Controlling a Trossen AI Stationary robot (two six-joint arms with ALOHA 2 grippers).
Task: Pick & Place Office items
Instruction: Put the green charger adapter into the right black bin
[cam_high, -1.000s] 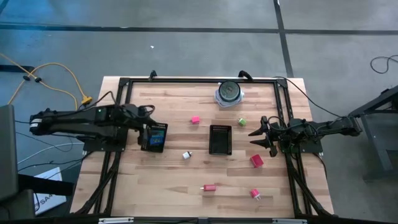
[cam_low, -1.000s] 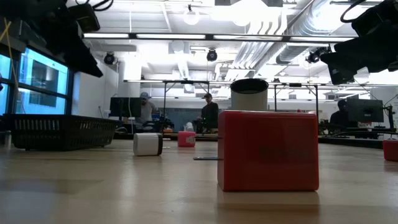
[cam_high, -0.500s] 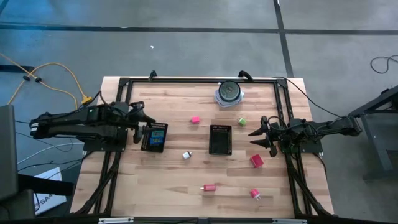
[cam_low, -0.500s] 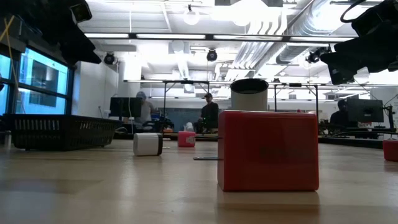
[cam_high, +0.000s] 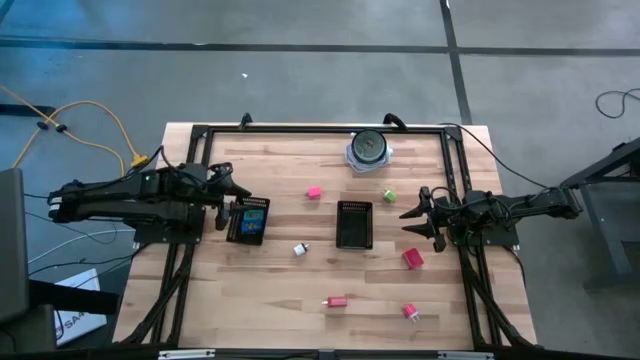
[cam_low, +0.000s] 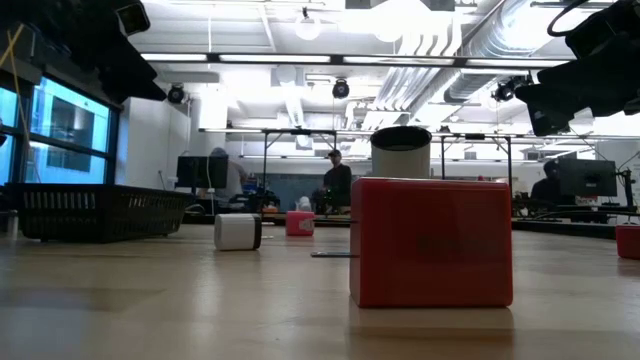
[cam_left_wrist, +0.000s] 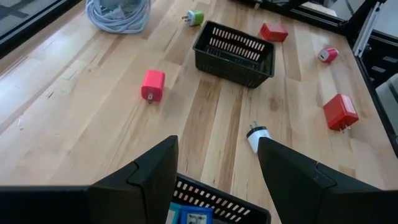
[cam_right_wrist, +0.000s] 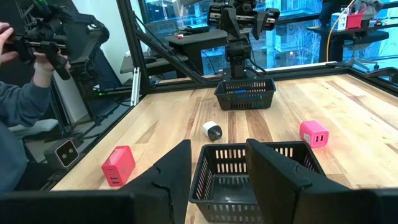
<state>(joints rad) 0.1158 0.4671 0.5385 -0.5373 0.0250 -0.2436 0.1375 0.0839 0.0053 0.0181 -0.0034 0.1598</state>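
While small office items (cam_high: 412, 258) lie scattered across the pale wooden table (cam_high: 280, 290), both grippers are held apart and empty: left gripper (cam_high: 228, 207) above the blue-filled tray (cam_high: 248, 222); right gripper (cam_high: 415, 219) beside the middle tray (cam_high: 354, 224); a person (cam_low: 337, 185) is seen in the bright room beyond.

The left arm reaches in from the nine o'clock side of the high view, stretched almost level toward three o'clock. The left gripper (cam_high: 228, 203) hangs at its end, and in its wrist view the two dark fingers (cam_left_wrist: 155, 177) stand apart with a clear gap and nothing between them.

The right arm enters from the three o'clock side and points toward nine o'clock, with a small bend at the wrist. The right gripper (cam_high: 408, 222) also shows its fingers (cam_right_wrist: 177, 171) parted by a narrower gap, with nothing gripped.
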